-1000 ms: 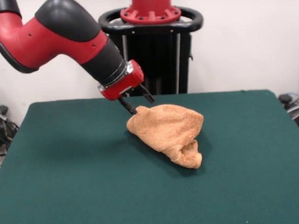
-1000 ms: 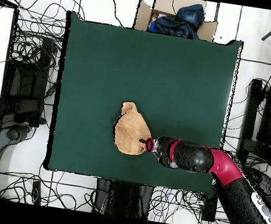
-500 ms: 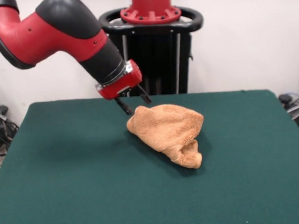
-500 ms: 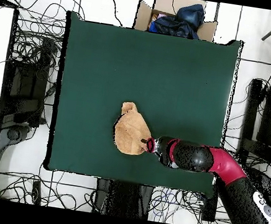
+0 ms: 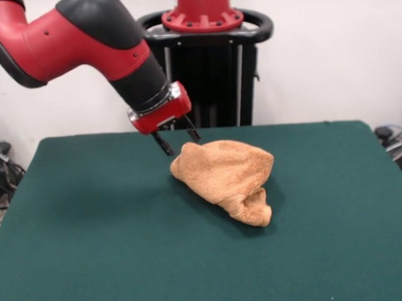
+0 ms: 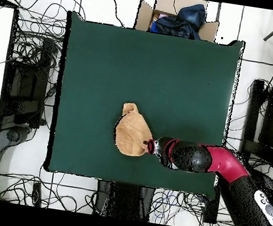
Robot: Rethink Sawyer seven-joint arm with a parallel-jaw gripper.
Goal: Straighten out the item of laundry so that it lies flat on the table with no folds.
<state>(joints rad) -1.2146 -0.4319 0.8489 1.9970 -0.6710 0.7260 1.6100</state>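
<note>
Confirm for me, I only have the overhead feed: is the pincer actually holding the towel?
Observer: No. In the front view the pincer is open, raised clear of the towel, at its upper left corner.
Operator: Towel flat?
Observer: No. From the front it stands up as a bunched mound, with a rolled lobe at its lower right end.
Operator: Arm over the cloth?
Observer: From the front the arm comes in from the upper left, over bare table, not over the towel.
</note>
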